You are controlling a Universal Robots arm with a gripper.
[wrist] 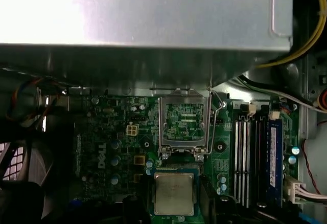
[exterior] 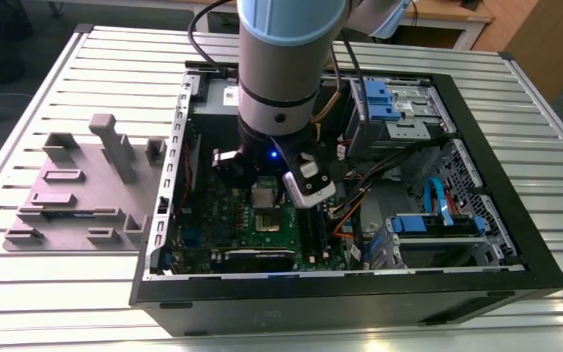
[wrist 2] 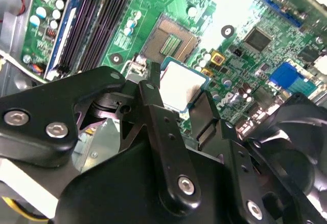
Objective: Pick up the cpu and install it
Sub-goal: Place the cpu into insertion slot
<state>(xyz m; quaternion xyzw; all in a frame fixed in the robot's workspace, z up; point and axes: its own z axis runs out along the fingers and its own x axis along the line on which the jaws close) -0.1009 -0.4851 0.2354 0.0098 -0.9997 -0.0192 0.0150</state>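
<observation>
the main risk here is a crooked or off-centre set-down. the cpu (wrist 2: 180,85) hangs above the green board (wrist 2: 173,1), just beside the open socket (wrist 2: 171,41) rather than squarely over it. a straight descent from this spot would, i judge, land one edge on the socket's rim, and the fine contacts inside look easy to bend. the grip is only on two thin opposite edges, so a nudge against the board could tip the chip or let it slip out. the hinged frame (wrist: 184,124) stands raised next to the socket, and a finger or a corner of the chip could catch it or its wire lever. whether the chip's orientation matches the socket i cannot tell.

the fingers (wrist 2: 153,106) are closed to the chip's width and clamp the cpu between them, one on each side, with its pale metal top showing in both wrist views. in the exterior view the arm (exterior: 281,73) reaches down from the upper centre of the frame into the open computer case (exterior: 340,297). the case sits on the slatted worktop (exterior: 86,73), with a grey fixture (exterior: 76,191) on the exterior view's left.
</observation>
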